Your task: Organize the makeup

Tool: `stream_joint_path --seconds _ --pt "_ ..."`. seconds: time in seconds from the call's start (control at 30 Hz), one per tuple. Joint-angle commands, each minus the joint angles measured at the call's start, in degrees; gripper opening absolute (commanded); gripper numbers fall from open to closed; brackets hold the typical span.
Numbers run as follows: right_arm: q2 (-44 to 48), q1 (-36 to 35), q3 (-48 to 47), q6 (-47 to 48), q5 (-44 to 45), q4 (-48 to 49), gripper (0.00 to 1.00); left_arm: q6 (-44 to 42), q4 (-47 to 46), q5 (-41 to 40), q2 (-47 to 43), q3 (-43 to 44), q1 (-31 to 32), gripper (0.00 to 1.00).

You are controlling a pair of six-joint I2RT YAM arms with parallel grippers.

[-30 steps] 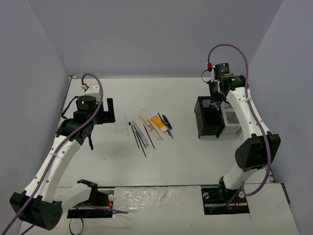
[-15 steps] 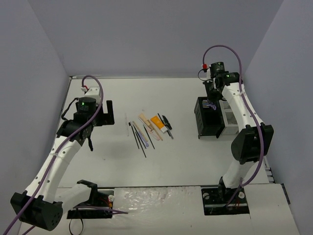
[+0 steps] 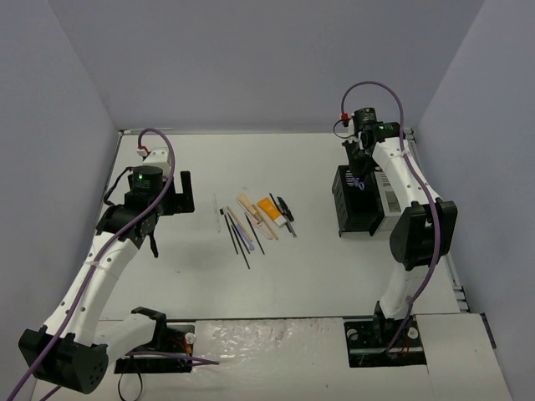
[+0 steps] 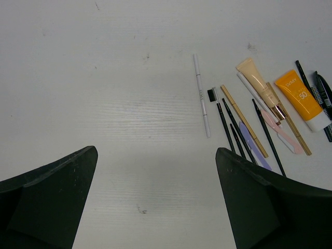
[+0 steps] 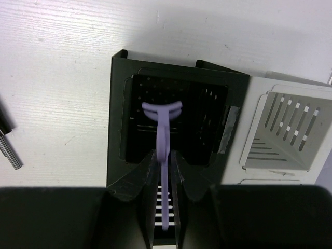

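Note:
The makeup (image 3: pixel 255 219) lies in a row at the table's middle: thin black pencils (image 4: pixel 228 124), a white pencil (image 4: pixel 201 96), a beige tube (image 4: pixel 258 84), wooden sticks, and an orange-and-white tube (image 4: pixel 301 98). My left gripper (image 3: pixel 185 192) is open and empty, left of the row and above the bare table (image 4: pixel 155 153). My right gripper (image 3: pixel 361 170) is shut on the lavender scissor-like tool (image 5: pixel 162 116). It holds the tool head-down over the open top of the black mesh holder (image 5: pixel 118 119).
The white compartment holder (image 5: pixel 290 129) stands against the black mesh holder's right side, at the right of the table (image 3: pixel 396 205). A black-and-white checked pen tip (image 5: pixel 10 153) shows at the right wrist view's left edge. Grey walls close the table's left, back and right.
My right gripper has shifted a little left with the lavender tool, over the black mesh holder. My left arm has barely moved.

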State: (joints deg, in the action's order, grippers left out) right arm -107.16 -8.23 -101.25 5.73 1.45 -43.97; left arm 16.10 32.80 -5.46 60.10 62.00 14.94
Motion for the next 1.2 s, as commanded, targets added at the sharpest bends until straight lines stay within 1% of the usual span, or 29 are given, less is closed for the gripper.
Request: stream_joint_path --seconds 0.0,0.1,0.2,0.27,0.33,0.47,0.57,0.63,0.7,0.77,0.83,0.93,1.17 --pt "-0.3 0.7 -2.4 -0.8 0.6 0.3 0.21 0.3 -2.3 0.2 -1.2 1.1 -0.5 0.97" --pt "-0.7 0.8 -2.6 -1.2 1.7 0.2 0.3 0.3 -2.4 0.3 -1.1 1.0 -0.7 0.97" --pt "-0.2 0.8 -3.2 -1.8 2.1 0.2 0.37 0.5 -2.5 0.5 -1.0 1.0 -0.9 0.97" --pt "0.8 0.6 -3.4 -2.0 1.6 0.4 0.39 0.5 -2.6 0.6 -1.0 1.0 -1.1 0.97" --pt "2.5 0.1 -3.6 -2.2 0.2 0.8 0.45 0.5 -2.6 0.8 -0.9 1.0 -1.3 0.97" --pt "9.0 -3.8 -1.3 -2.8 -3.3 4.7 0.54 0.6 -2.4 0.8 -1.0 1.0 -1.5 0.97" --pt "12.4 -9.5 1.8 -3.8 -3.0 8.3 0.59 0.6 -2.3 0.4 -1.3 1.1 -1.8 0.97" --pt "14.9 -15.7 6.6 -5.3 -2.9 13.4 0.6 0.5 -2.2 0.0 -1.7 1.1 -2.0 0.97" --pt "16.1 -20.4 9.7 -5.7 -3.3 18.2 0.6 0.4 -2.2 -0.7 -2.2 1.1 -2.1 0.97" --pt "16.4 -24.8 14.6 -5.7 -2.8 22.4 0.6 0.2 -2.4 -1.7 -3.1 0.8 -2.2 0.97" --pt "15.3 -30.0 17.0 -5.7 -1.6 26.0 0.59 0.0 -2.6 -2.5 -3.9 0.4 -2.2 0.97" --pt "12.2 -34.2 20.0 -5.7 -1.6 29.0 0.55 -0.2 -3.1 -3.1 -6.0 -1.3 -2.2 0.97" --pt "5.0 -39.0 26.0 -7.5 -2.7 37.5 0.43 -0.2 -3.4 -4.3 -8.5 -4.0 -2.2 0.97"
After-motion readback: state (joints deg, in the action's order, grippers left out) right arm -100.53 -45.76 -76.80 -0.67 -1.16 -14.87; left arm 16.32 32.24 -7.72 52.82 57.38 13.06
